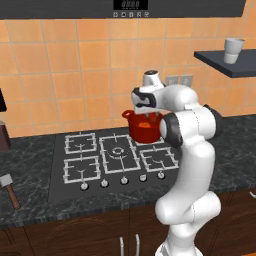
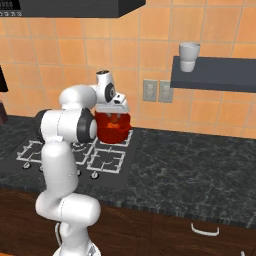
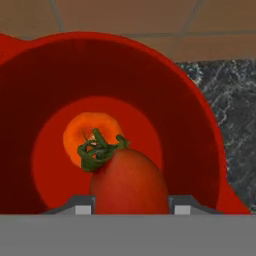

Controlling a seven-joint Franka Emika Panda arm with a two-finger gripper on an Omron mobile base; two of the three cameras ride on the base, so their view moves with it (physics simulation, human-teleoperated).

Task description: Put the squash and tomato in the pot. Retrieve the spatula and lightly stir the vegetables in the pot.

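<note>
Your tool (image 3: 129, 206) is clamped on the tomato (image 3: 129, 181), right over the mouth of the pot (image 3: 200, 120) on the hob's back right burner. The squash (image 3: 85, 134) lies on the pot's floor. The spatula (image 1: 9, 187) rests near the tabletop's left front edge.

The pot (image 1: 145, 129) sits on the stove's (image 1: 116, 155) back right burner, with the squash (image 3: 86, 131) inside it.
</note>
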